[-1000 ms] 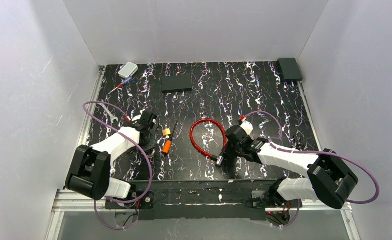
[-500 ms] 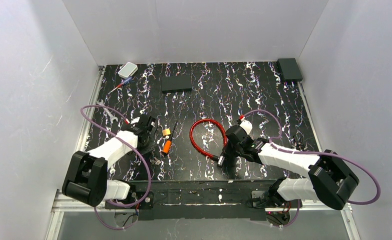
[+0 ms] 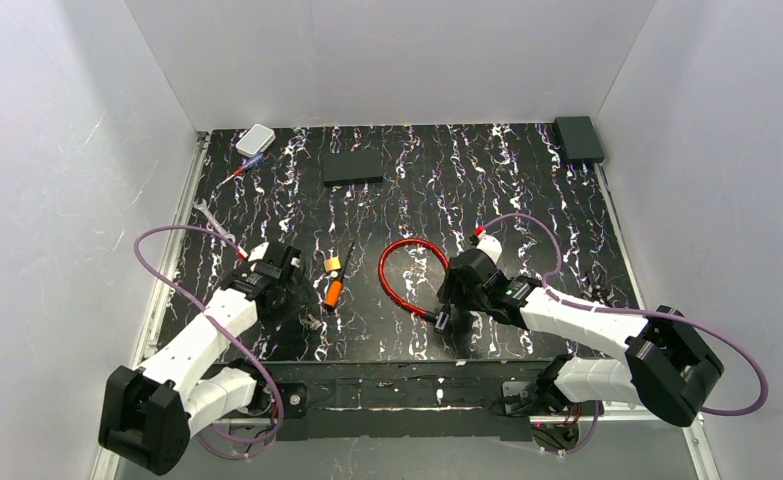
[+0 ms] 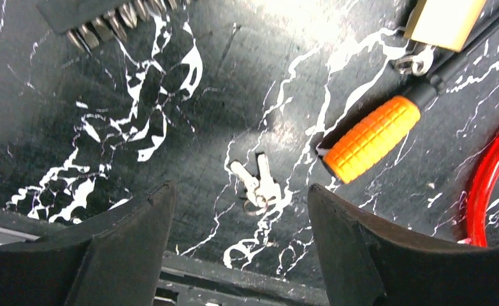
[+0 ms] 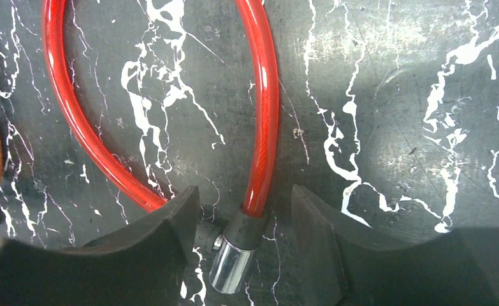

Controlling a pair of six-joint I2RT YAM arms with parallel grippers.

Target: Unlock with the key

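Two end effectors open, empty. Left end effector [image 4: 237, 213] hangs above silver keys [image 4: 257, 185] on counter [image 4: 74, 146], near orange tool [image 4: 371, 137]. Right end effector [image 5: 243, 207] straddles red cable lock [image 5: 262, 115]. Step looks like backing away from keys. Next: go up, leave flat keys.

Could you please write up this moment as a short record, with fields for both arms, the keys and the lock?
Left gripper: open, fingers apart; nothing held.
Pair of small silver keys: flat on the black marbled table, seen between the left fingers, not gripped.
Right gripper: open, fingers straddling the cable's end, with a gap on each side.
Red cable lock: looped on the table, its silver barrel end between the right fingers.
Orange-handled screwdriver: lying free beside the keys.
Brass padlock: by the screwdriver's shaft, untouched.
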